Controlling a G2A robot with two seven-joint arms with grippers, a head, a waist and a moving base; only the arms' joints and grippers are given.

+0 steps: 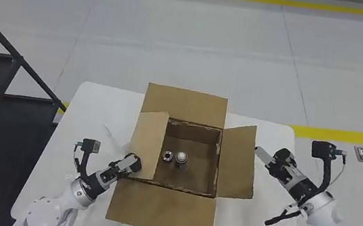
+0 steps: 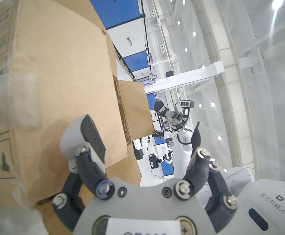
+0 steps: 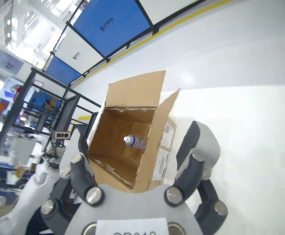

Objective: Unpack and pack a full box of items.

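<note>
Well, the open box (image 1: 172, 202) sits on the desk (image 1: 98, 112), a spray can (image 1: 181, 160) and a smaller, unclear item (image 1: 168, 156) upright inside. Left hand (image 2: 142, 130) and right hand (image 3: 136, 130) flank it, both spread wide and empty. From the right wrist, a flap (image 3: 153, 133) hides the can's base.

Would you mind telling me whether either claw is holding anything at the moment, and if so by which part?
Nothing is held: the left claw and the right claw are both open and empty, beside the cardboard box.
</note>
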